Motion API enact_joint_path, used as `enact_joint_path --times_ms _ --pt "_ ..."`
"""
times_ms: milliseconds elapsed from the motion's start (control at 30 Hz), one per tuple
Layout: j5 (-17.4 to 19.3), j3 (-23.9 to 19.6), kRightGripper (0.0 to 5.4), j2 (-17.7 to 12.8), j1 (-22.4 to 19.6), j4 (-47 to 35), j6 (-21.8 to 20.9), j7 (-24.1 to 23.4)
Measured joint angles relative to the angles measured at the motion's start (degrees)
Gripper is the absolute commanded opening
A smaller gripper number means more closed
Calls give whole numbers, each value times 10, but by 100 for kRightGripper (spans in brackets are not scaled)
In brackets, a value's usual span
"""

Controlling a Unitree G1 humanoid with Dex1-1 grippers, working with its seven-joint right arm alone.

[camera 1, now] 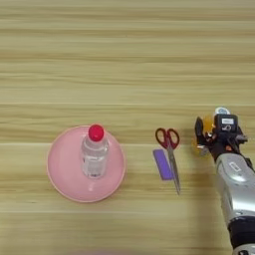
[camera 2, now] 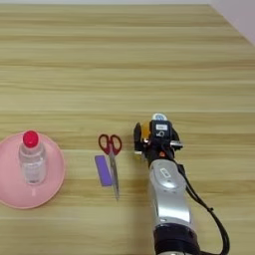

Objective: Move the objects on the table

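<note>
Looks like a robot test bench in a lab rather than a home. Bare tan wooden surface (camera 2: 127,60) with striped grain, filling nearly the whole view; sliver of pale floor or wall past its far right corner. Silver robot arm (camera 2: 168,191) with a black cable reaching in from the near right edge. Only a few unrelated small household things, spread apart in a row: pink plate (camera 1: 62,169) with a bottle (camera 1: 94,152) standing on it, scissors (camera 1: 170,154), purple block (camera 1: 163,164). Reads as a staged set-up, not everyday use.
</note>
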Motion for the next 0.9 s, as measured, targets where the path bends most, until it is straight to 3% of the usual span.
enact_joint_path --times_ms 133,533,900 --pt "-1 2 360 -1 0 1 0 0" --pt "-4 4 530 -4 -1 1 -8 -4" --pt "-5 4 536 -4 -1 3 -9 -11"
